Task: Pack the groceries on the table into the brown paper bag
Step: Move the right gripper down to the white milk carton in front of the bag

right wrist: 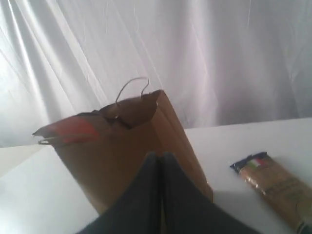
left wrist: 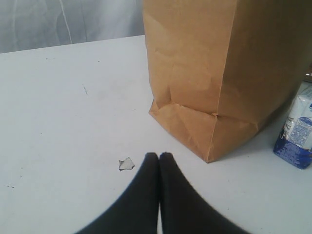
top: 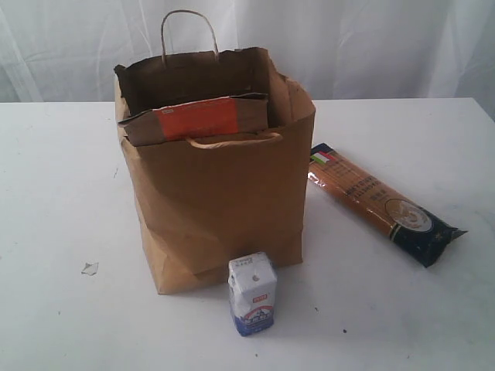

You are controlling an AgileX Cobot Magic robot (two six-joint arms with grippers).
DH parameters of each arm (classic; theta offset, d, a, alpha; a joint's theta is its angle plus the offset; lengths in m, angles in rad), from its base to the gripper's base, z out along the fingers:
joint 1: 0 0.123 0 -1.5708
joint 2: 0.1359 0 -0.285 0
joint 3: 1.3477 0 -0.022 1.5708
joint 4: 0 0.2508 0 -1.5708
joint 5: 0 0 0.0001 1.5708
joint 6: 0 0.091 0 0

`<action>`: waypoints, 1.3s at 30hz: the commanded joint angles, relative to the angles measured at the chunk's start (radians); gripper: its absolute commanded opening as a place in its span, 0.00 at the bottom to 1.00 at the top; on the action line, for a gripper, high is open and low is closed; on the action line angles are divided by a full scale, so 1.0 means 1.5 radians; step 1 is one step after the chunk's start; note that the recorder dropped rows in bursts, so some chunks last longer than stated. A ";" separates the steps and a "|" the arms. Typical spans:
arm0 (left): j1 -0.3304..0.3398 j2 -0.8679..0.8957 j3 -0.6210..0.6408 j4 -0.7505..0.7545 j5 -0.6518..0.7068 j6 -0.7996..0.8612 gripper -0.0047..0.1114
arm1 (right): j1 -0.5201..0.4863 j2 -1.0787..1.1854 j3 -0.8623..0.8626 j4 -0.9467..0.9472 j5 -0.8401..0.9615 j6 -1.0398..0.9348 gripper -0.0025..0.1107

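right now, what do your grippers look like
Left gripper: two plain matte black fingers, broad at the base, tapering to rounded tips. Right gripper: the same shape, dark and blurred. No markings or cables show.

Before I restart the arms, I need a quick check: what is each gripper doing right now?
Left gripper: closed, holding nothing.
Right gripper: closed, holding nothing.

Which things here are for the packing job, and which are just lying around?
For the job: tall creased brown paper bag; small white-blue carton; long spaghetti packet; orange-labelled kraft pouch at the bag's mouth.
Just lying about: small pale scrap on the white tabletop; white curtain behind.
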 commanded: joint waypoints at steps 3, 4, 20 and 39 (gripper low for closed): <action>0.002 -0.003 0.002 -0.002 0.003 -0.002 0.04 | -0.001 0.136 -0.047 0.120 0.126 -0.110 0.06; 0.002 -0.003 0.002 -0.002 0.003 -0.002 0.04 | -0.001 0.159 -0.058 0.130 0.137 -0.130 0.09; 0.002 -0.003 0.002 -0.002 0.003 -0.001 0.04 | 0.136 0.659 -0.174 0.236 0.096 -0.324 0.79; 0.002 -0.003 0.002 -0.002 0.003 -0.001 0.04 | 0.226 0.909 -0.210 0.189 -0.094 -0.324 0.79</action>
